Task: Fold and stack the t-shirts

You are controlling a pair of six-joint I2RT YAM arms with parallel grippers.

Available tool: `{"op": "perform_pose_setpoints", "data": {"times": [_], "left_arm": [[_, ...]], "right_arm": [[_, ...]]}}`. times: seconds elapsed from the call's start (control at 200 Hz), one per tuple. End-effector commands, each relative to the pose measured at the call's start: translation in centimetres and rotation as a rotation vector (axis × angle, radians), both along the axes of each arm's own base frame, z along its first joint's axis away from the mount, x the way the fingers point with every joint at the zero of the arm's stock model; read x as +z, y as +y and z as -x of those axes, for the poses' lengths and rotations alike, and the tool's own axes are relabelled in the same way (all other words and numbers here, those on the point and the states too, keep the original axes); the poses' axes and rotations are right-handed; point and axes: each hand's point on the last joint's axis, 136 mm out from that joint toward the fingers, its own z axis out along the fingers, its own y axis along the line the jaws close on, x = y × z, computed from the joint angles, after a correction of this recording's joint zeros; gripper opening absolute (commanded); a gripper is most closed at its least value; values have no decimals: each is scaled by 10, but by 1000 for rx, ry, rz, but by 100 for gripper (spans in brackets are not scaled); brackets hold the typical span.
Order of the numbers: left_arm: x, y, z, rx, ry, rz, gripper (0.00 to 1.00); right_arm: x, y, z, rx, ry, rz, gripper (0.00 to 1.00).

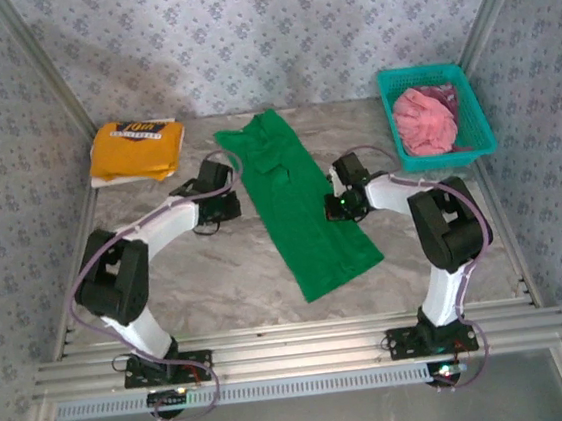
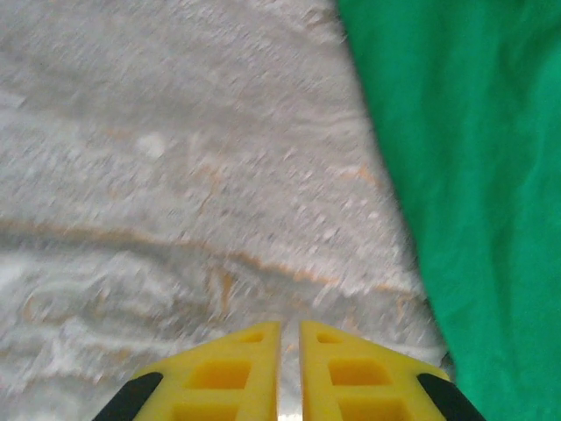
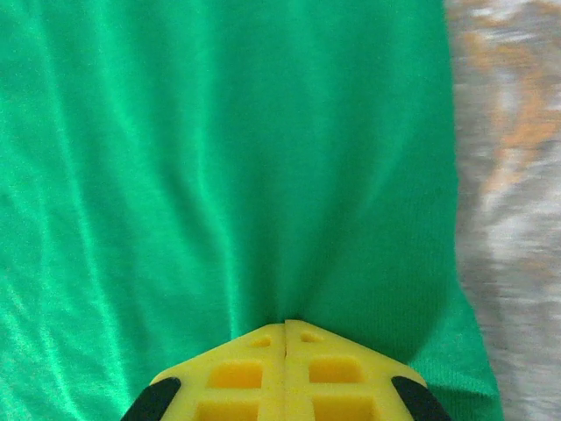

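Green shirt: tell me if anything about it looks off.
The green shirt lies skewed across the table as a narrow strip, its far end bunched rather than flat. Creases fan out from where the right fingers pinch it.

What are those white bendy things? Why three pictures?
They are two robot arms bolted to a table. One picture looks down from above; the other two come from a camera on each wrist, so the yellow blocks are fingers. A green t-shirt lies between the arms, a folded yellow-orange t-shirt sits far left, and a pink t-shirt is bunched in a teal basket. The right end effector pinches the green t-shirt; the left end effector is almost shut over bare table, holding nothing.
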Motion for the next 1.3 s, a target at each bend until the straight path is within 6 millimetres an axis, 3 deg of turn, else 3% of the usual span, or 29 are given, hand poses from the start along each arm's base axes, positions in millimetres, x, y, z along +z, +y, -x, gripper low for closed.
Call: {"op": "perform_pose_setpoints", "data": {"times": [0.0, 0.14, 0.235, 0.28, 0.33, 0.435, 0.595, 0.665, 0.755, 0.849, 0.989, 1.109, 1.169, 1.234, 1.294], "left_arm": [[31, 24, 8, 106, -86, 36, 15], [36, 46, 52, 146, -62, 42, 21], [37, 66, 80, 184, -64, 27, 32], [36, 72, 88, 194, -71, 29, 37], [33, 78, 94, 218, -72, 43, 41], [21, 70, 90, 184, -60, 80, 41], [16, 50, 68, 86, -6, 65, 43], [20, 44, 57, 68, -12, 76, 43], [23, 39, 44, 55, -27, 84, 44], [20, 30, 37, 21, -7, 92, 44], [10, 11, 29, -36, 12, 137, 48], [18, 2, -6, -67, -58, 151, 46], [21, -6, -33, -84, -74, 164, 33], [20, -14, -63, -90, -74, 162, 0], [18, -22, -90, -100, -77, 150, 0]], "right_arm": [[-48, 14, 66, 68, 211, 54, 0], [-39, 89, 80, 179, 253, -147, 0], [-24, 139, 82, 257, 298, -255, 0], [-19, 152, 86, 275, 307, -275, 0], [-3, 165, 77, 281, 264, -276, 0], [7, 154, 64, 226, 246, -209, 0], [-7, 89, 45, 6, 290, -144, 0], [-27, 54, 53, -76, 319, -97, 0], [-40, 27, 62, -137, 351, -77, 0], [-34, 26, 63, -131, 330, -110, 0], [3, 60, 55, 0, 274, -194, 0], [43, 71, 23, 9, 184, -267, 0], [63, 69, -10, -20, 115, -305, 0], [72, 66, -44, -53, 84, -321, 0], [75, 68, -71, -60, 50, -321, 0]]}}
